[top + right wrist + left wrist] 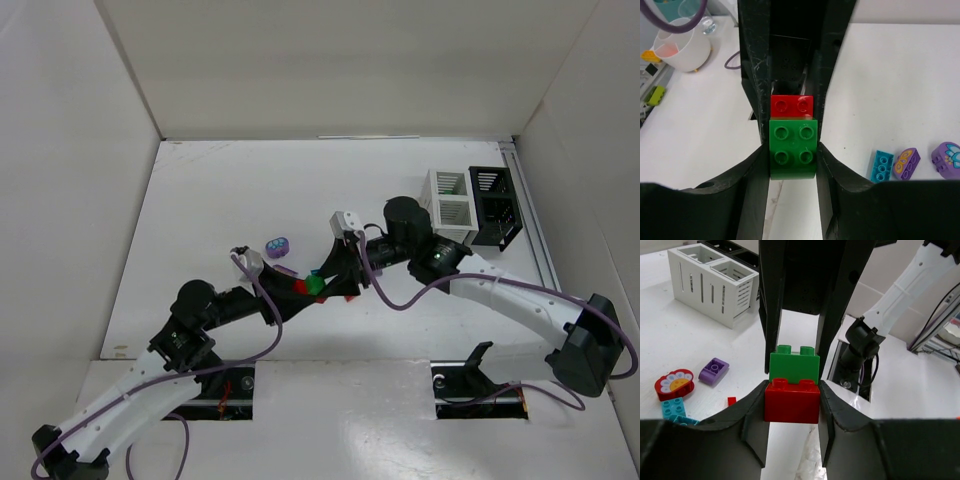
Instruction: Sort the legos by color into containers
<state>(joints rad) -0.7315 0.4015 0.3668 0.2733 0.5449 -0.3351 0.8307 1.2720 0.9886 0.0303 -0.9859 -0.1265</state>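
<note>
A red lego (791, 402) and a green lego (794, 367) are stuck together and held between both grippers well above the table. My left gripper (792, 392) is shut on the red lego. My right gripper (792, 150) is shut on the green lego (792, 147), with the red one (792, 106) beyond it. In the top view the pair (309, 286) sits mid-table between the two grippers. The white container (450, 205) and the black container (495, 207) stand side by side at the back right.
Loose legos lie on the table below the grippers: a purple brick (713, 371), a red flower piece (673, 384), a teal brick (675, 410) and a tiny red piece (731, 401). The right wrist view shows a teal brick (882, 165) and two purple printed pieces (906, 163).
</note>
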